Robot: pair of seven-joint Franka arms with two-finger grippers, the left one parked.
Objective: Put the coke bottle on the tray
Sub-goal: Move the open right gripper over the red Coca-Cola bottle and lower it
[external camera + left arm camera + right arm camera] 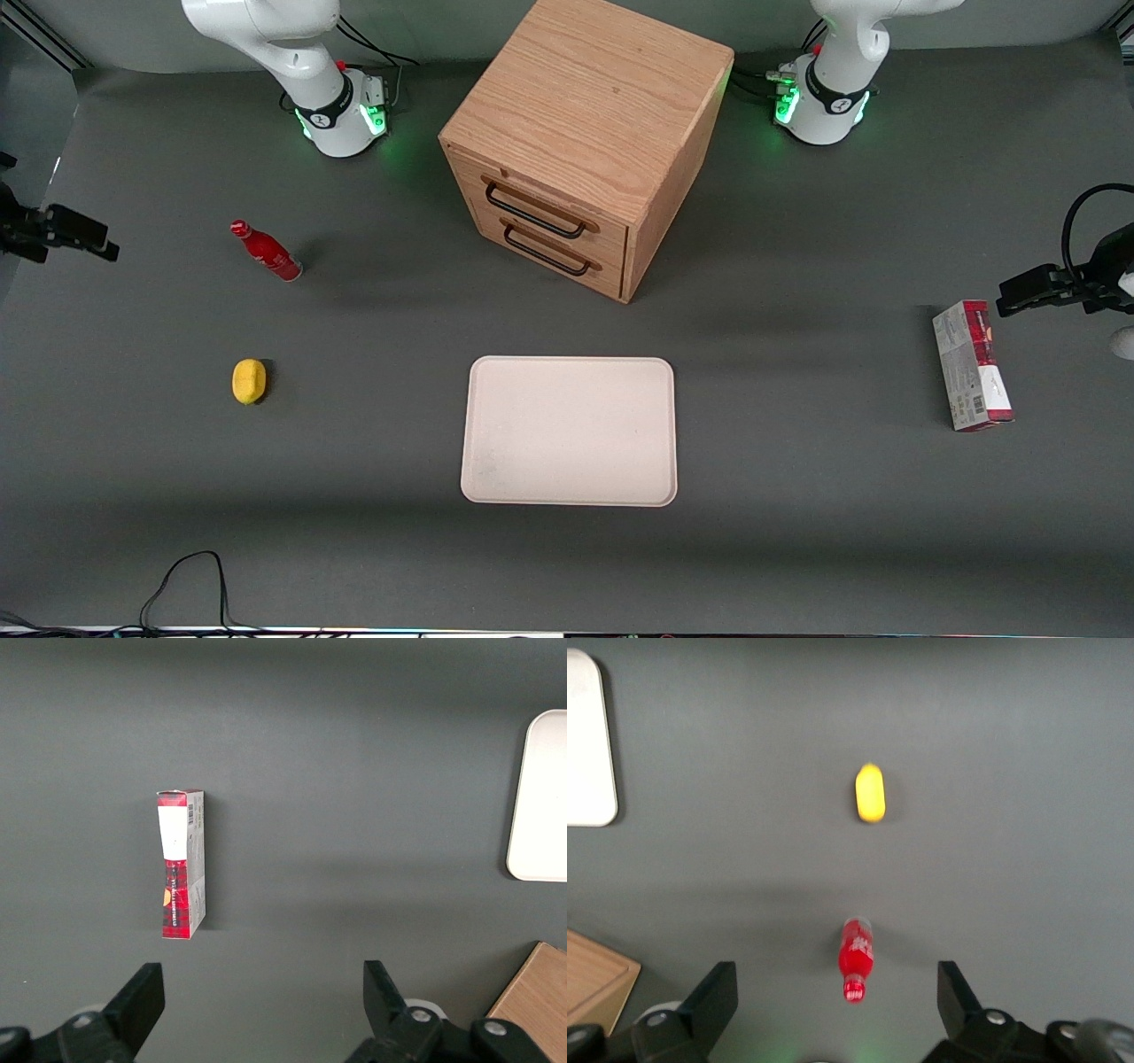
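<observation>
— Where the gripper (833, 1001) hangs above the counter (797, 532), how do its fingers stand?
— Spread apart, empty, over the coke bottle (266, 252), upright toward the working arm's edge; the tray (569, 431) lies mid-counter, well apart.

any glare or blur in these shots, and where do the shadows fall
Front view: sharp, green base-light glow, soft shadow beside the cabinet. Right wrist view: lemon and coke bottle slightly soft, open gripper above them, tray washed out white.
</observation>
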